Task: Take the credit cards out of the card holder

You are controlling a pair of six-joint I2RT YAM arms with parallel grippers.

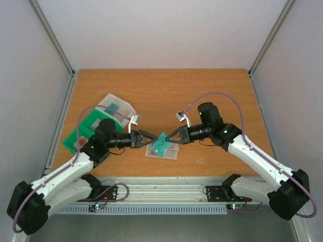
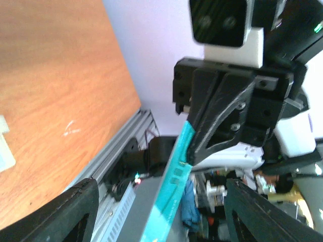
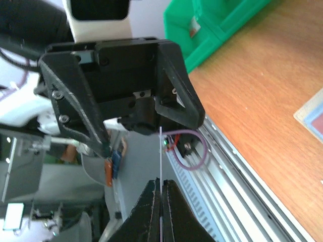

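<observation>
Currently: right claw (image 1: pixel 168 136) clenched on teal card (image 2: pixel 177 186), edge-on in mid-air above card holder (image 1: pixel 170 153), which lies flat mid-worktop (image 1: pixel 212 91), toward near edge. Left claw (image 1: pixel 154 139) released, fingers spread either side of card. Recommend: draw left claw straight back without brushing card; right pinch firm, carry card clear of holder.

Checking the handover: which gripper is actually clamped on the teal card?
The right gripper: shut on the thin teal plastic card; the left gripper is open, its fingers wide apart.
</observation>
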